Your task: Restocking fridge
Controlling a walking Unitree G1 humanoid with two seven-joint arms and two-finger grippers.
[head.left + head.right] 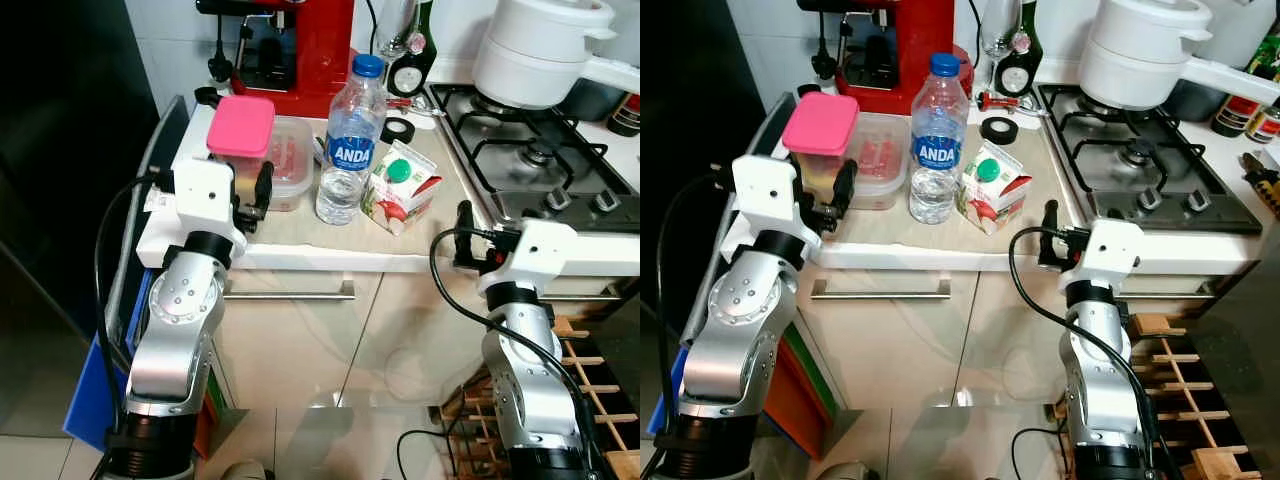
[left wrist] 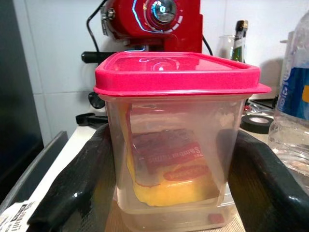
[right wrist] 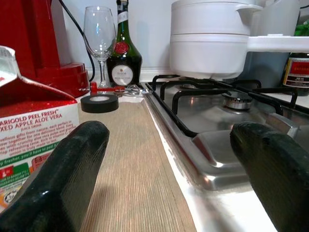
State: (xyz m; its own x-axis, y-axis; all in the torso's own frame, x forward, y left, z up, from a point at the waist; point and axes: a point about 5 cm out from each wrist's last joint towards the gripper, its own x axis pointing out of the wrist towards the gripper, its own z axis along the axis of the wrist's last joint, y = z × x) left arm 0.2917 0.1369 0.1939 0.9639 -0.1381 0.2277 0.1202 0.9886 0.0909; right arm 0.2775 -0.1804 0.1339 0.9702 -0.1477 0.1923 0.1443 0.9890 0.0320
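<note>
A pale wood-grain countertop (image 1: pixel 430 175) sits below a raised pink-lidded container (image 1: pixel 240 140) and holds a water bottle (image 1: pixel 350 140), juice carton (image 1: pixel 402 187), tape roll (image 1: pixel 398 129) and red coffee machine (image 1: pixel 290 45).

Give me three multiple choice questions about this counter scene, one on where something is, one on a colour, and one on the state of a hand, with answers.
1. Where does the water bottle stand?
A. On the stove
B. Between the tub and the juice carton
C. Behind the coffee machine

2. What colour is the tub lid?
A. Pink
B. Blue
C. Green

3. What is the left hand doing?
A. Hanging at the robot's side
B. Shut on the bottle
C. Closed on the tub, holding it up

Answers:
1. B: the bottle is flanked by the tub on its left and the juice carton on its right.
2. A: the lid shows bright pink in the eye and left wrist views.
3. C: the left wrist view shows the black fingers flanking the tub's walls; they grip it and hold it up.
</note>
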